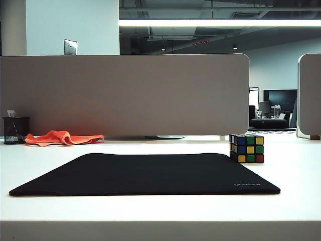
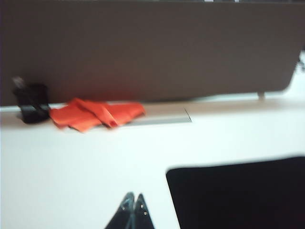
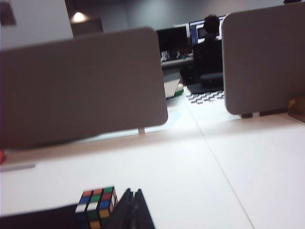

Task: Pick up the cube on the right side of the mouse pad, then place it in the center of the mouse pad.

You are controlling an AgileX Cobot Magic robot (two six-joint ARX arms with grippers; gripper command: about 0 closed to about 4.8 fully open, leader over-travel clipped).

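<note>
Cube (image 1: 247, 148) sat on white surface (image 1: 291, 173), touching right far edge of mouse pad (image 1: 145, 173). Left hand (image 2: 133, 199) clenched, empty, hovered over surface near pad's corner. Right hand (image 3: 133, 194) clenched, empty, just beside cube. Orange cloth (image 1: 62, 137) and pen cup (image 1: 15, 129) lay by divider.

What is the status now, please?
Left gripper and right gripper shut, empty. Cube beside mouse pad, right edge. Nothing blocking.

Cube (image 1: 247, 148) touching mouse pad (image 1: 145, 173) edge, seemingly
</note>
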